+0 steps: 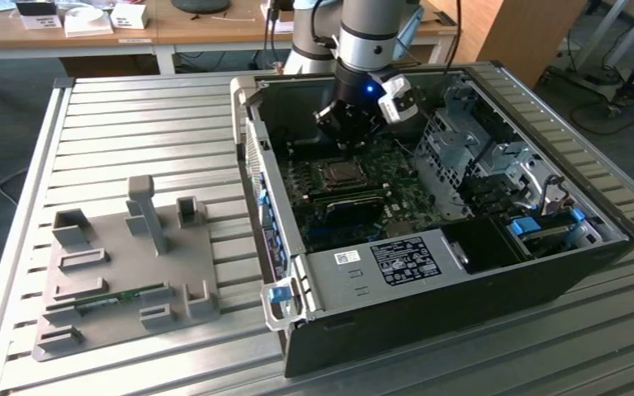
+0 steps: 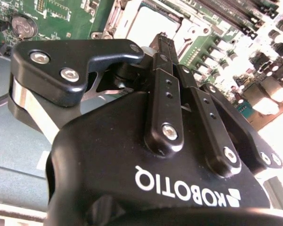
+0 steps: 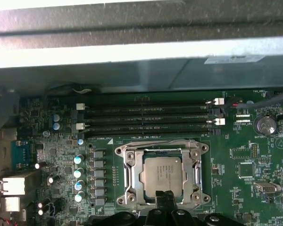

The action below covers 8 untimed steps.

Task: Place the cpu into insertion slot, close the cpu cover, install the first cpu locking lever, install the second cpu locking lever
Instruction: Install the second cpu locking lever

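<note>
We see a big grey computer case (image 1: 438, 272) lying open on a metal table (image 1: 130, 124), near the middle and right of the exterior view. The robot arm (image 1: 366, 33) comes down from the top middle of that picture, and its gripper (image 1: 347, 136) hangs inside the case, just above the green board (image 1: 399, 194). In the first wrist view the cpu (image 3: 162, 172) sits in the lower middle of the picture. It is a small pale square, and it lies flat inside the insertion slot (image 3: 161, 175). The cpu cover (image 3: 132, 175), a thin shiny frame, lies down flat around the chip, so the chip shows through its square hole. The black tip of the gripper (image 3: 165, 197) is at the bottom middle of that picture, right at the near edge of the chip, but we cannot tell if it touches. In the second wrist view the two fingers (image 2: 162, 70) look pressed together into one thin point, with nothing held between them. Above the slot, in the first wrist view, we see long black memory slots (image 3: 146, 120) lying side by side. In the lower left of the exterior view a grey holder tray (image 1: 125, 272) rests on the table, well apart from the case.
</note>
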Available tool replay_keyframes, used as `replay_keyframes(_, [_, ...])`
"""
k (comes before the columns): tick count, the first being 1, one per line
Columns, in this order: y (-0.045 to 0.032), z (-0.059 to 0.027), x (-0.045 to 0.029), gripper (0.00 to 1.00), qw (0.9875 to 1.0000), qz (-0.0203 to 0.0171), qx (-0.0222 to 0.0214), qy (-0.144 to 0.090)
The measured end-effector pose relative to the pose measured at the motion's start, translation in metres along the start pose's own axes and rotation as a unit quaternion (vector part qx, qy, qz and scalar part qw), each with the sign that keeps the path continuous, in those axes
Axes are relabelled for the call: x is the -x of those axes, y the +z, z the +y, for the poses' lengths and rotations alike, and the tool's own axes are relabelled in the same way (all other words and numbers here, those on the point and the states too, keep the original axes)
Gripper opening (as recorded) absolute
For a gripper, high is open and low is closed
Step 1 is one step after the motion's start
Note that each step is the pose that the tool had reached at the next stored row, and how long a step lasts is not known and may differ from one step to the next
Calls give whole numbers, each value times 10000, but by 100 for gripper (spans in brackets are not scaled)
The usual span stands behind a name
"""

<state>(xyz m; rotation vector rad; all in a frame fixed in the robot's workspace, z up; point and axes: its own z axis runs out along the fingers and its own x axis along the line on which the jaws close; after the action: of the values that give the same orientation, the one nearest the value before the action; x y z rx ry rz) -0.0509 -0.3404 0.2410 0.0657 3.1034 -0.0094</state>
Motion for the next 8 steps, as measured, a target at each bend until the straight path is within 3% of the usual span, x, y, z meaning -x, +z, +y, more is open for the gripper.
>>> replay_keyframes(8, [0,-32,2,11,10000,0,0,0])
